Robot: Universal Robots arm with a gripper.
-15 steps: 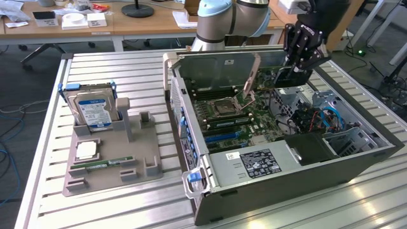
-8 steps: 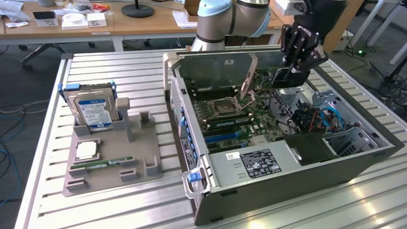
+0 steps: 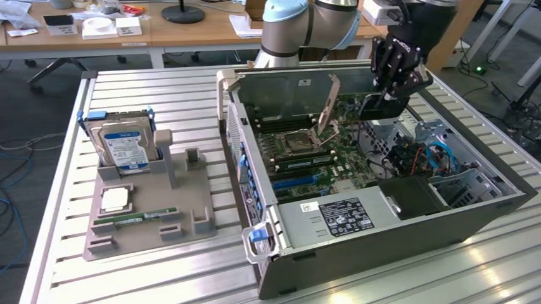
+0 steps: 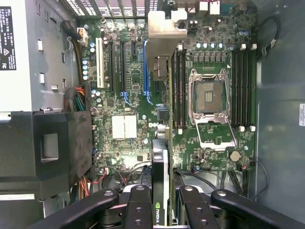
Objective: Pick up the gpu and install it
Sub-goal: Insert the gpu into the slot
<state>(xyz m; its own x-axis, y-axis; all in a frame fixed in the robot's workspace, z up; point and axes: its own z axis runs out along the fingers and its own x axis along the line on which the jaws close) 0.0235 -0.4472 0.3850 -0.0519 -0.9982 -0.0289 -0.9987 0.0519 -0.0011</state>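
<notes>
Over the motherboard (image 4: 128, 129), the claw (image 4: 164, 196) pinches the gpu (image 4: 160, 160) edge-on, held aloft. Lowered askew of the blue slot (image 4: 145, 71), its edge could jam or scrape nearby parts.

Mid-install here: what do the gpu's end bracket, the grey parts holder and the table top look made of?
The end bracket of the gpu: bare sheet metal, judging by its dull silver sheen and folded tab. The parts holder: matte grey plastic, probably; no shine. The table: ribbed metal, perhaps aluminium; its slats throw bright reflections.
</notes>
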